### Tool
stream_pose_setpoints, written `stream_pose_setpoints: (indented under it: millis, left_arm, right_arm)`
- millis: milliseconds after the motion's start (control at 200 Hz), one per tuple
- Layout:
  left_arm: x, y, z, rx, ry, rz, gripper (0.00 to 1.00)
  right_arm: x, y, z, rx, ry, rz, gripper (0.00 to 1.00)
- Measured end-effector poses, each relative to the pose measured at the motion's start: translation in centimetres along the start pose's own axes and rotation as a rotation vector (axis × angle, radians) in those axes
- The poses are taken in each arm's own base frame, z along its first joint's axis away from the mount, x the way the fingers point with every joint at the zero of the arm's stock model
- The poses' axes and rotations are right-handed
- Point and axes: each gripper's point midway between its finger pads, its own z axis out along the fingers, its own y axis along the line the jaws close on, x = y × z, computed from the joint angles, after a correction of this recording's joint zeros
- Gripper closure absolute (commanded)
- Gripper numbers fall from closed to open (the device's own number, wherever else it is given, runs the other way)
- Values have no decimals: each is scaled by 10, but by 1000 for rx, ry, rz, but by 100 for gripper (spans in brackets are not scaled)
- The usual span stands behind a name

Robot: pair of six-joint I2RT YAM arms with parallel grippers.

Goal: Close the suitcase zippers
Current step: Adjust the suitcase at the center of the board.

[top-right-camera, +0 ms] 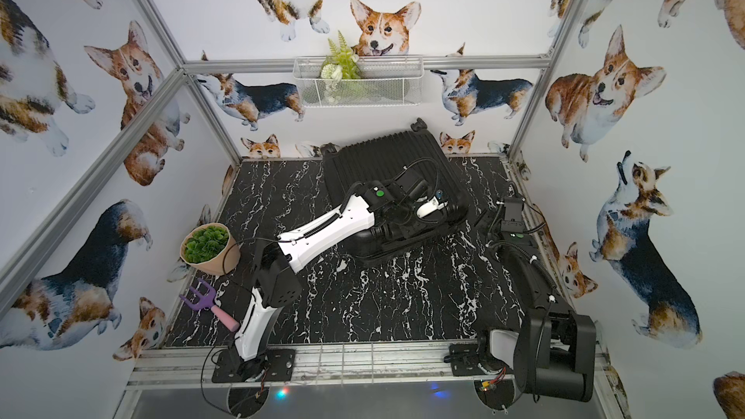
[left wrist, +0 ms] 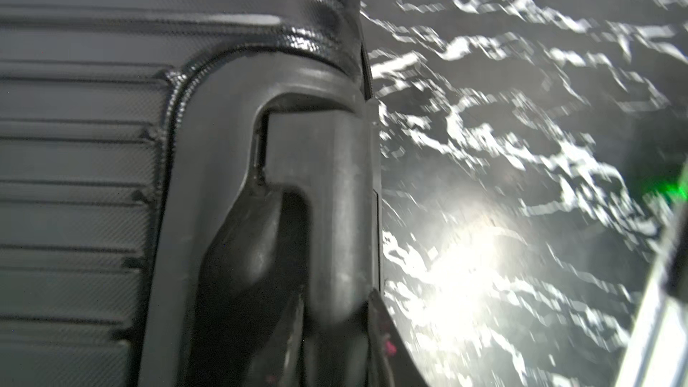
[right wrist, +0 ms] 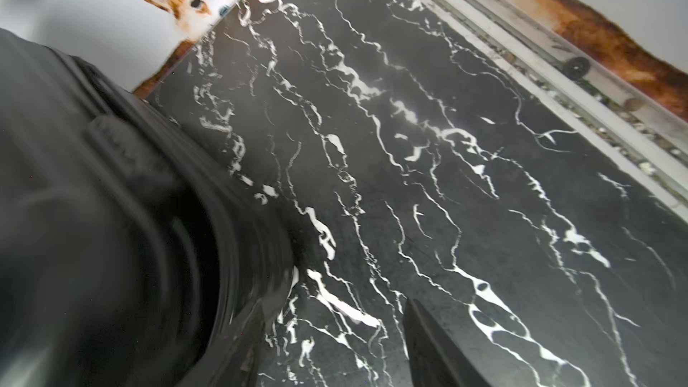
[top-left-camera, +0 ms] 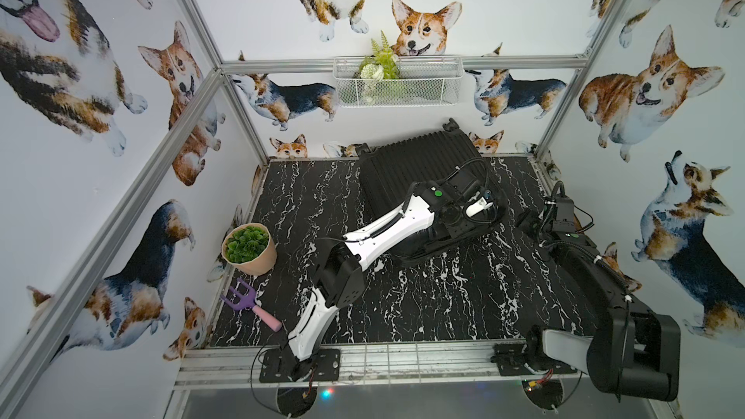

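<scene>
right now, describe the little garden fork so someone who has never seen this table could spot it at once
Start at the black marble table and go to its near left corner, beside the potted plant. The garden fork lies flat there, the only brightly coloured tool: purple tines and a pink handle.

Table (top-left-camera: 423, 308) with suitcase (top-left-camera: 403, 163) at rear, potted plant (top-left-camera: 246, 245) far left, fork (top-left-camera: 246, 302) before it

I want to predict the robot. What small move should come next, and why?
Probably bring the open right gripper closer to the suitcase rim to seek a zipper pull. It hangs over the table beside the case, while the left gripper straddles the moulded handle. No pull shows clearly.
</scene>
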Motion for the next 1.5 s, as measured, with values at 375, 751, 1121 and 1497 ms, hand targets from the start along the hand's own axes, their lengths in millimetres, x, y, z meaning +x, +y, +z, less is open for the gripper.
stream_pose_setpoints:
  millis: [375, 751, 1121, 1497]
  left_arm:
    - [77, 12, -52, 59, 59, 130, 57]
    - [74, 29, -148, -133, -187, -113, 26]
    - [131, 86, -197, -505, -328, -1045, 18]
    - [225, 101, -182, -743, -165, -1644, 16]
  right_arm:
    - [12, 6, 25, -45, 123, -73, 38]
    - [48, 102, 50, -320, 319, -260, 38]
    - [117, 137, 44, -432, 386, -415, 39]
    - [166, 190, 28, -570, 318, -604, 40]
